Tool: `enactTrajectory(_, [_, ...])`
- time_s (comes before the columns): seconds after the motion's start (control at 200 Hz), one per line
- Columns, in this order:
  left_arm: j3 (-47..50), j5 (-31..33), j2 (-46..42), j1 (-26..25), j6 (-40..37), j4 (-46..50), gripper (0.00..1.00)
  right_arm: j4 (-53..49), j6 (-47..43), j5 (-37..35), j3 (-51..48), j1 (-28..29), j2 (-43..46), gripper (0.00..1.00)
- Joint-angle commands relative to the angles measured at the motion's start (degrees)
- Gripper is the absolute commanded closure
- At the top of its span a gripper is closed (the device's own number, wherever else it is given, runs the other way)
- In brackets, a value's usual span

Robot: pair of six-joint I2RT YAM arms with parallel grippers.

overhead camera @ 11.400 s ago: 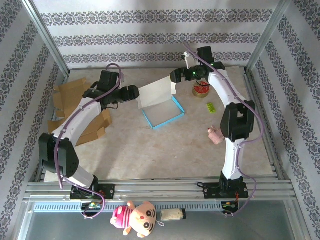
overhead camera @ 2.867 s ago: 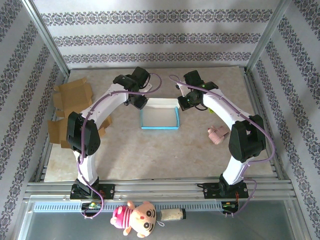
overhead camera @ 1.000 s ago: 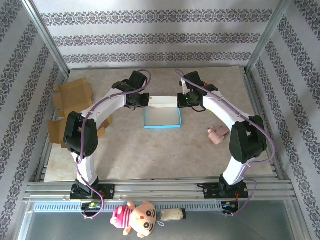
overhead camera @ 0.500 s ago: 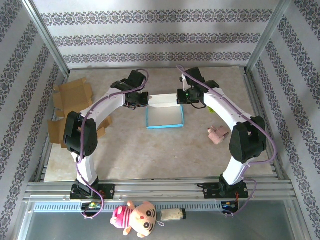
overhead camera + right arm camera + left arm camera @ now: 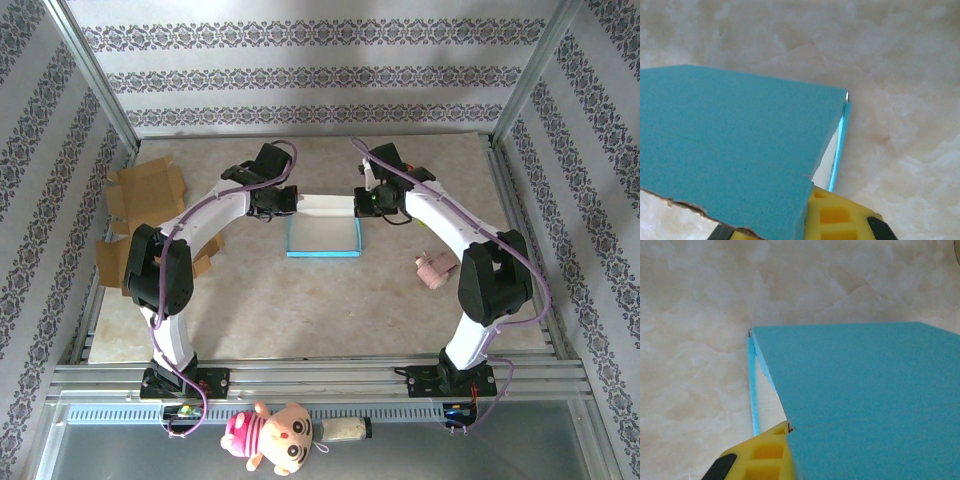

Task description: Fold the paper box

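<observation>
Room: walls (image 5: pixel 300 75) papered in patterned stripes, with a metal frame (image 5: pixel 95 85) around the work area.
Surface: a pale, marble-look table (image 5: pixel 300 310); both arms reach over it from the near edge.
Paper box: the paper box (image 5: pixel 324 236) lies near the middle of the table, between the two arms. It is a shallow tray, white inside with blue edges.
Flap: the far flap (image 5: pixel 325 205) is lifted off the table and spans the gap between the two grippers.
Left gripper: the left gripper (image 5: pixel 290 201) is clamped on the flap's left end. In its wrist view a yellow finger (image 5: pixel 765 452) presses against the blue outer face at the corner.
Right gripper: the right gripper (image 5: pixel 358 201) is clamped on the flap's right end. In its wrist view a yellow finger (image 5: pixel 837 212) sits under the blue face, beside a torn edge.
Left side: flat cardboard pieces (image 5: pixel 145 190) lie well apart from the box.
Right side: a small pink toy (image 5: pixel 432 270) lies by the right arm.
Near edge: a plush doll (image 5: pixel 270 435) lies in front of the arm bases.
</observation>
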State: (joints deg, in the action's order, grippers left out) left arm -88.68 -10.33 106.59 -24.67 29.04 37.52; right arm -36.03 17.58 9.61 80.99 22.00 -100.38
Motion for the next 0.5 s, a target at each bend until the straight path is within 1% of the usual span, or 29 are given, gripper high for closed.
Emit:
enactTrajectory(0.0, [2.25, -3.56, -1.26, -2.10, 1.41, -1.91, 0.98, 1.62, -1.40, 2.83, -3.08, 1.38, 1.26, 1.00])
enactTrajectory(0.305, [7.11, -2.77, -3.27, -3.53, 3.20, -3.40, 0.98, 2.74, -1.39, 1.64, -7.71, 1.97, 2.87, 1.00])
enactTrajectory(0.405, [8.58, -2.51, -4.55, -3.89, 3.62, -4.06, 0.97, 2.74, -1.32, 1.64, -8.69, 2.31, 3.31, 0.94])
enactTrajectory(0.495, [9.31, -2.33, -5.71, -4.10, 3.75, -4.39, 0.89, 2.47, -1.15, 1.99, -8.83, 2.65, 3.78, 0.87])
